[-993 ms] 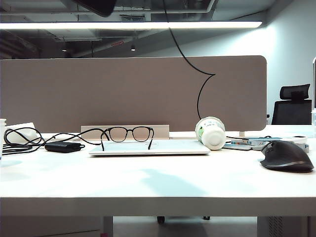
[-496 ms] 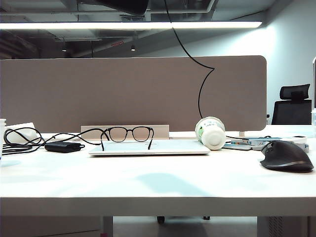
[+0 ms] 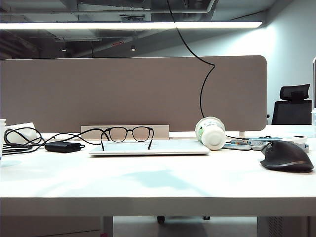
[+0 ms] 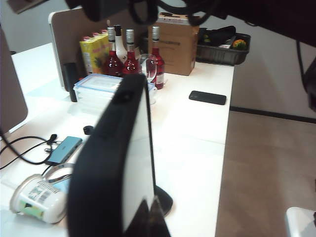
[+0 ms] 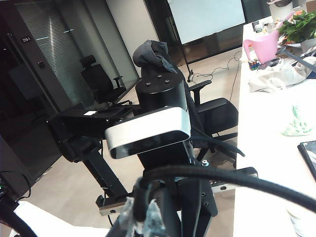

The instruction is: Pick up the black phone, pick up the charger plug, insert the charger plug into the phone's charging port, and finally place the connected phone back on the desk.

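Where the left gripper (image 4: 148, 218) shows in its wrist view, the jaws are clamped on the lower edge of the black phone (image 4: 106, 163). It stands roughly upright on its short edge, held in the air, its glossy face reflecting white. Charging port not discernible. Under the phone: white tabletop (image 4: 192, 148) and a paper cup (image 4: 39, 200) lying on its side.

Right gripper (image 5: 144, 223): jaws pressed together on the black cable (image 5: 222, 178), which loops thickly across its wrist view. Charger plug hidden at the jaws, cannot be made out. Behind it stand the rig's camera mount and office chairs.

Exterior view: neither of the 2 grippers in frame. Black cable (image 3: 200, 94) hangs from the upper edge down behind the cup (image 3: 211, 133). On the tabletop (image 3: 158, 185): 1 pair of glasses (image 3: 127, 134) resting on a closed laptop (image 3: 148, 148), 1 mouse (image 3: 287, 156) at the right, 1 adapter brick (image 3: 62, 146) at the left.
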You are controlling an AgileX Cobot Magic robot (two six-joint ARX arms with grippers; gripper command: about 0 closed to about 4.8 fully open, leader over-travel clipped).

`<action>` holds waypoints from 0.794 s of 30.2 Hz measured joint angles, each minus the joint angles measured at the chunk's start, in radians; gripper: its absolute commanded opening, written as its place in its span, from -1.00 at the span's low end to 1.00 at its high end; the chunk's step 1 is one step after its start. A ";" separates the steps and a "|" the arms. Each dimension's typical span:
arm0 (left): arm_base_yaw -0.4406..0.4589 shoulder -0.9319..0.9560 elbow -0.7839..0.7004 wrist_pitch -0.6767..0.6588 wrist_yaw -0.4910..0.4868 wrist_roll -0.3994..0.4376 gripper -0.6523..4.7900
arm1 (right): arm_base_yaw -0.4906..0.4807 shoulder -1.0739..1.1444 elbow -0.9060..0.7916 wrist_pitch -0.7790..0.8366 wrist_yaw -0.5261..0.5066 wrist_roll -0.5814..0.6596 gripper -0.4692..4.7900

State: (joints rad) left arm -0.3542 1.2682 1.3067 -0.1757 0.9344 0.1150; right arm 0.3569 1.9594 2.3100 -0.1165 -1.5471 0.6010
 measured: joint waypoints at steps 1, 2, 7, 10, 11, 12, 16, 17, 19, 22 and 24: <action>-0.001 0.000 0.000 0.000 0.001 0.001 -0.78 | 0.002 0.000 0.000 0.000 -0.002 0.000 -0.86; -0.001 0.000 0.000 0.000 0.004 0.002 -0.78 | 0.004 0.000 0.000 0.000 -0.002 0.000 -0.85; -0.001 0.011 0.000 -0.004 0.025 0.004 -0.78 | 0.023 0.000 0.000 0.001 -0.010 -0.024 -0.85; -0.001 0.014 0.000 -0.028 0.028 0.024 -0.78 | 0.031 0.000 0.000 0.002 -0.011 -0.043 -0.86; -0.001 0.014 0.000 -0.038 0.034 0.033 -0.78 | 0.033 0.000 0.000 0.002 -0.011 -0.047 -0.85; -0.001 0.014 0.000 -0.047 0.040 0.045 -0.78 | 0.034 0.000 0.000 0.003 -0.011 -0.053 -0.85; -0.001 0.014 0.000 -0.075 0.063 0.078 -0.78 | 0.047 0.000 0.000 -0.023 -0.013 -0.101 -0.85; -0.001 0.014 0.000 -0.075 0.065 0.079 -0.78 | 0.050 0.000 0.000 -0.039 -0.013 -0.114 -0.85; -0.001 0.014 0.000 -0.075 0.069 0.079 -0.78 | 0.054 0.000 0.000 -0.078 -0.014 -0.148 -0.85; 0.000 0.015 0.000 -0.075 0.082 0.080 -0.78 | 0.062 0.000 0.000 -0.147 -0.013 -0.208 -0.86; 0.003 0.015 0.000 -0.076 0.100 0.080 -0.78 | 0.064 0.000 0.000 -0.181 -0.013 -0.233 -0.85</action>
State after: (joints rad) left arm -0.3515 1.2835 1.3067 -0.2516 1.0340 0.1947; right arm 0.4206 1.9598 2.3096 -0.2974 -1.5604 0.3683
